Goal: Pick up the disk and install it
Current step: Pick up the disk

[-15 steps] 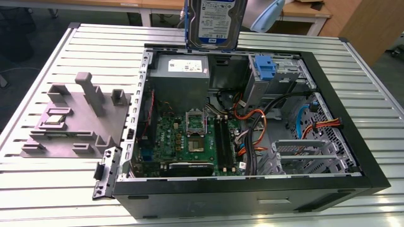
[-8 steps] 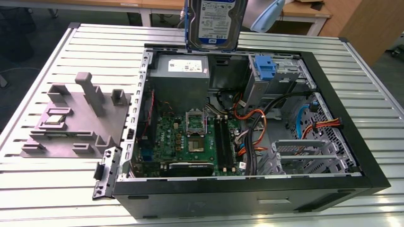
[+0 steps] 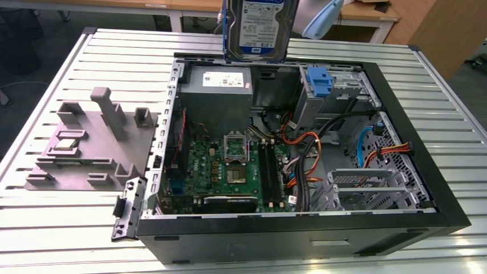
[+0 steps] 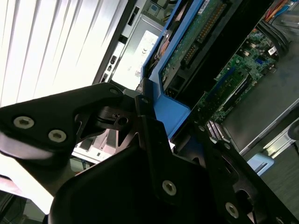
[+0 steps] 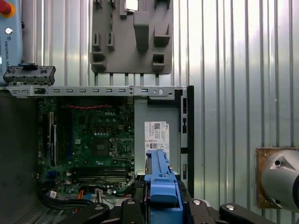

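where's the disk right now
In the exterior view the disk hangs upright at top centre, above the power supply of the open computer case; the first wrist view shows the tool gripping it.

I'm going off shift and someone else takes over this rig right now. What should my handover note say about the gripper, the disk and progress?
Gripper: the gripper is shut on the disk, clamping its blue carrier, as seen in both wrist views.
Position: the disk is held in the air, upright, with its label toward the exterior camera. It is above the open computer case, over the power supply.
Done: pickup.
Left: installation; the disk is not yet inside the case.
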